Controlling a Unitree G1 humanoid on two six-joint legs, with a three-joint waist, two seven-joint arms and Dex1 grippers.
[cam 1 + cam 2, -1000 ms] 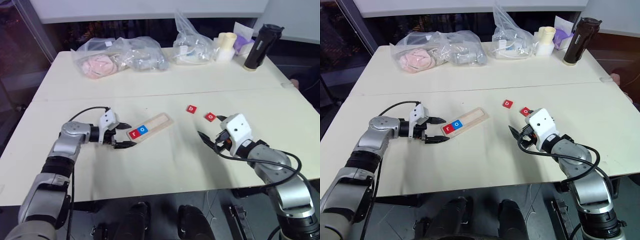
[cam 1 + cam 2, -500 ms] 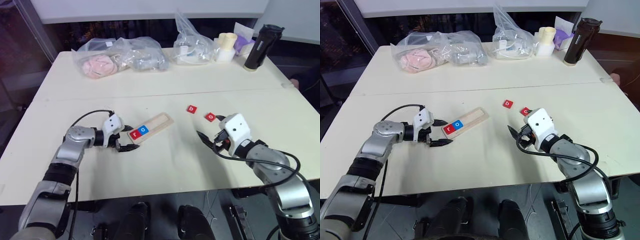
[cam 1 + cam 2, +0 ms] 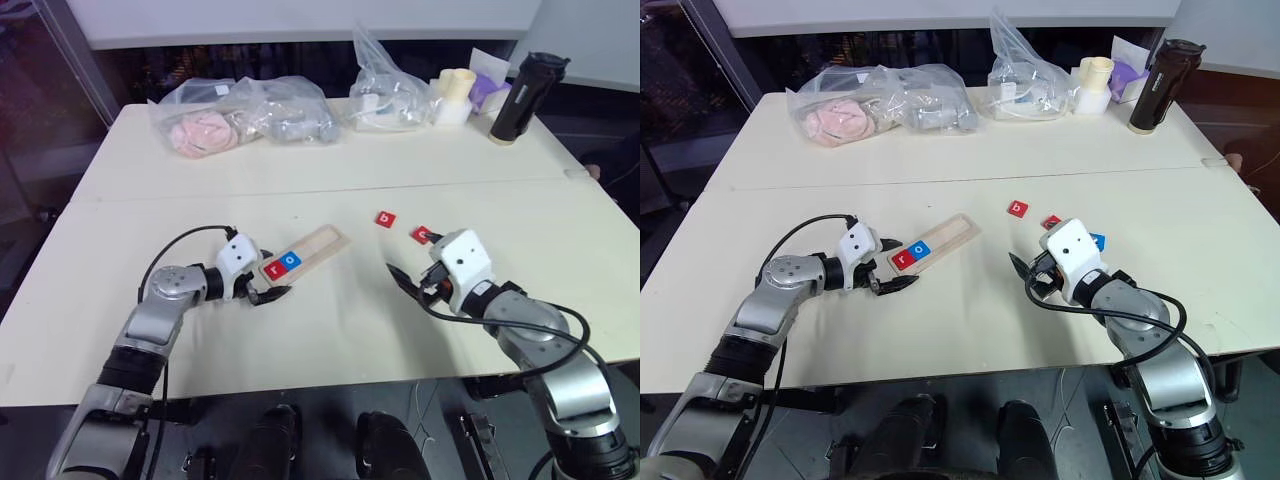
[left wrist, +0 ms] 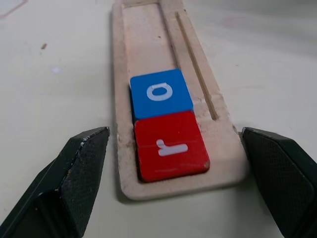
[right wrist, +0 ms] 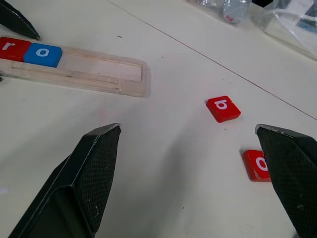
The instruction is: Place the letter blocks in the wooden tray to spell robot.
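Cream table (image 3: 330,170), wooden tray (image 3: 318,243) holding two letter blocks (image 3: 281,264)

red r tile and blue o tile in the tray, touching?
Touching. In the left wrist view the red r tile and the blue o tile sit edge to edge in the wooden tray, with no groove showing between them.

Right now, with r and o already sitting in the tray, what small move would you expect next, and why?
Probably the right gripper reaches toward the red b block. The wooden tray holds only the red r and blue o, so b comes next. That block lies loose on the table near the right gripper, whose jaws stand open and empty.
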